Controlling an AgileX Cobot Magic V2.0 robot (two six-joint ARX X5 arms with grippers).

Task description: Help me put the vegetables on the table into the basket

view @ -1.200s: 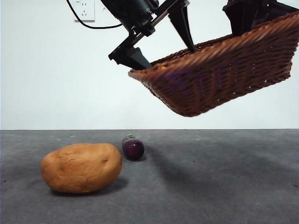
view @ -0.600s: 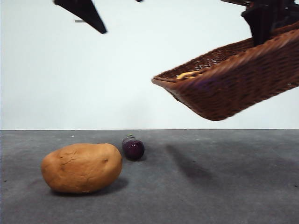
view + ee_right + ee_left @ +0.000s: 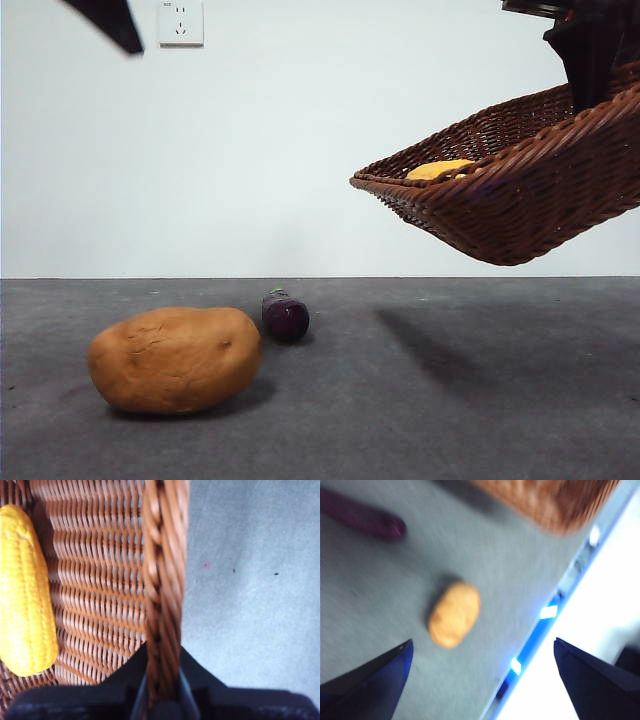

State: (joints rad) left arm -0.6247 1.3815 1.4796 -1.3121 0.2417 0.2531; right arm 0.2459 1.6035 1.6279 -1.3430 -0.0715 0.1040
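In the front view we see the basket (image 3: 520, 190) hanging in the air at the right, tilted so that its left end dips lowest, well above the table (image 3: 420, 400). The right gripper (image 3: 592, 60) comes down dark from the upper right corner and meets the basket's far rim. The yellow corn (image 3: 440, 170) lies inside the basket near the low end, just showing over the braided edge. On the table at the left rests the potato (image 3: 175, 360), and just behind it, a little to the right, the small eggplant (image 3: 285, 316) lies on its side; the two look close but we cannot tell if they touch. A black tip of the left gripper (image 3: 108, 22) shows at the top left corner, beside a wall socket (image 3: 181, 22). In the left wrist view, which is blurred, we see the left gripper (image 3: 482, 680) with its jaws spread wide and nothing between them, high over the table; below it lie the potato (image 3: 454, 614) and, apart from it, the eggplant (image 3: 362, 521), with a corner of the basket (image 3: 550, 502) at the edge. In the right wrist view the right gripper (image 3: 162, 692) has its jaws pinching the basket's braided rim (image 3: 162, 580), one jaw on each side, and the corn (image 3: 25, 590) lies on the woven floor inside.
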